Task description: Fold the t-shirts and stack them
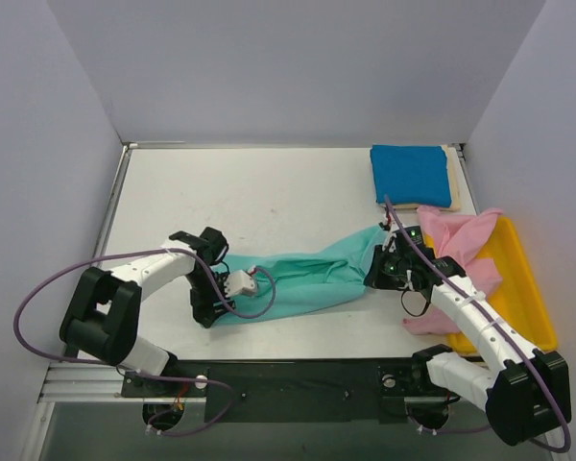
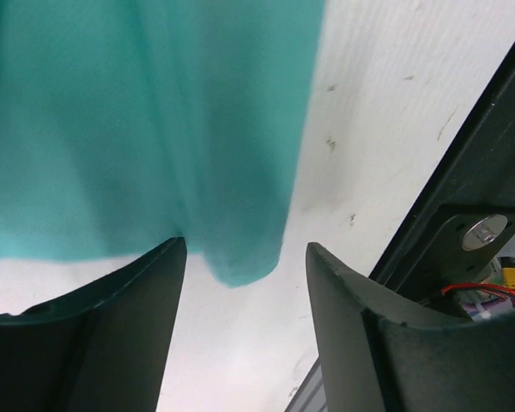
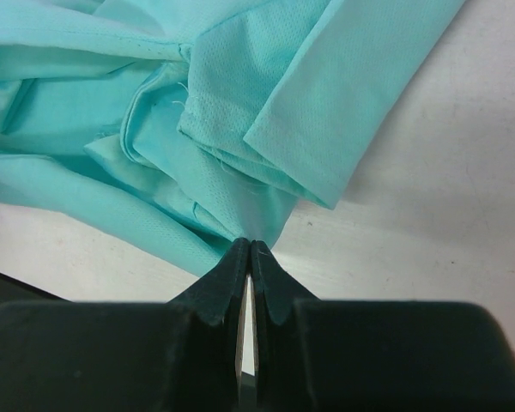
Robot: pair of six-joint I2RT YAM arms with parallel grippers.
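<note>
The right gripper (image 3: pixel 249 255) has its fingers pressed together, pinching the bunched right end of the soft teal-green cloth t-shirt (image 3: pixel 240 112). The left gripper (image 2: pixel 245 257) has its fingers spread, with the shirt's left corner between the tips, ungripped.

There are four shirts. The teal-green one lies on the near half of the table. A folded deep blue rectangle (image 1: pixel 410 175) sits on a folded cream one (image 1: pixel 454 182) at the far right. A rumpled pink shirt (image 1: pixel 461 245) lies partly over the one yellow plastic tray (image 1: pixel 528 298).

The white table (image 1: pixel 269 192) is enclosed by pale grey walls (image 1: pixel 298 67) on three sides.

The teal-green shirt's long axis runs left to right, its right end slightly farther from the bases.
</note>
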